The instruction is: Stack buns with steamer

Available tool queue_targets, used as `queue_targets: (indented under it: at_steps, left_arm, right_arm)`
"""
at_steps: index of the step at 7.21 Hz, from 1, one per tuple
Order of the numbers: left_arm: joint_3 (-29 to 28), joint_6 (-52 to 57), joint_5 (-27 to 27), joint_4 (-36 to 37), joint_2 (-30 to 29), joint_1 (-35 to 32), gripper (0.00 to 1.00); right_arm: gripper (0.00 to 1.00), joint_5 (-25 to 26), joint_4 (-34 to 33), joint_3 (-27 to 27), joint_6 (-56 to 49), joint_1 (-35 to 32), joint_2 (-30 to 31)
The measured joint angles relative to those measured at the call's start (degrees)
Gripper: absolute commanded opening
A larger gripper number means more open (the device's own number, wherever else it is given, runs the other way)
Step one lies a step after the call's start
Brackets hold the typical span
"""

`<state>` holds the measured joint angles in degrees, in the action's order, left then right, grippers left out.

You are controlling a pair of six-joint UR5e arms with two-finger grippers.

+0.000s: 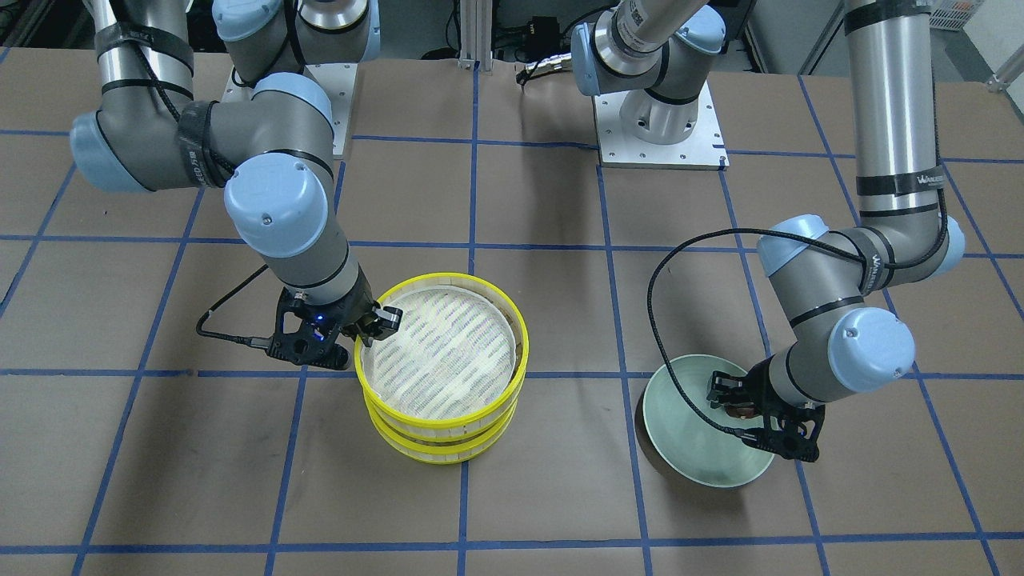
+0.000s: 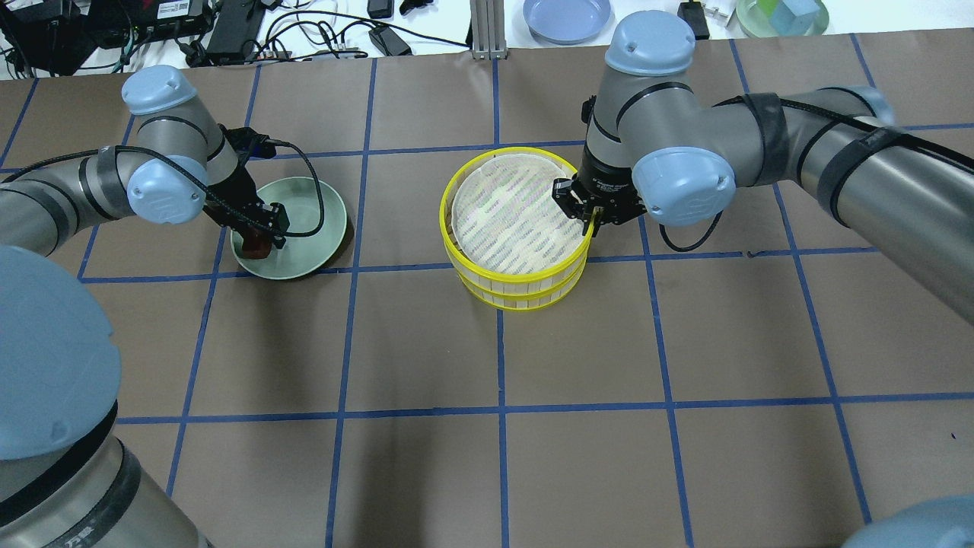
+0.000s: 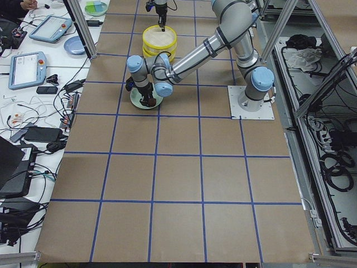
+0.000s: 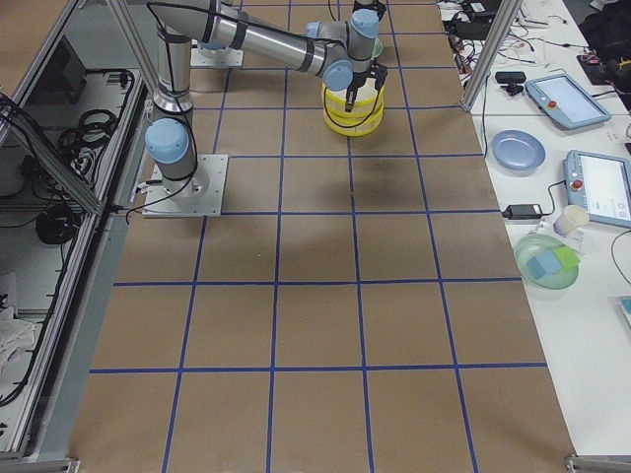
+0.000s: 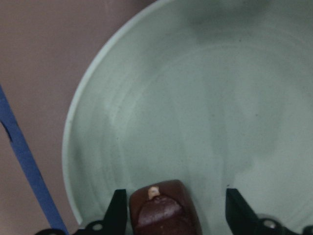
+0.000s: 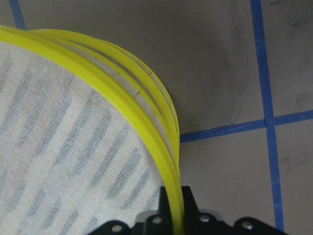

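A yellow-rimmed steamer (image 1: 444,356) of two stacked tiers stands mid-table; its top mesh (image 2: 514,217) is bare. My right gripper (image 2: 590,218) is shut on the top tier's rim (image 6: 146,127), one finger inside and one outside. A pale green plate (image 2: 308,221) holds the dark brown bun (image 2: 255,245) a little off its centre. My left gripper (image 2: 262,232) is low over the plate and open. In the left wrist view the brown bun (image 5: 161,210) lies between the fingers (image 5: 117,205), close to one of them. The cream bun is not in view.
Brown paper with a blue tape grid (image 2: 498,411) covers the table. A blue plate (image 2: 567,17), a green bowl with blocks (image 2: 784,15) and cables lie on the bench beyond the far edge. Both arm bases (image 1: 660,132) stand at the robot's side.
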<state>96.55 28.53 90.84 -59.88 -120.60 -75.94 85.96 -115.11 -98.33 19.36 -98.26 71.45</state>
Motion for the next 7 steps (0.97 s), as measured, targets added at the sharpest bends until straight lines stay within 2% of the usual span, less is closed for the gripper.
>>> queue_targets:
  at_steps: [3,7]
  left_arm:
    - [-0.78,-1.49,-0.17,0.37,0.28,0.0,0.0]
    - [-1.61,-11.71,-0.9,0.08,4.55,-1.95,0.0]
  right_arm:
    - [0.0,0.3,-0.46,0.11,-0.11,0.0,-1.27]
    - [0.0,0.54,-1.57,0.43,-0.3,0.14,-1.8]
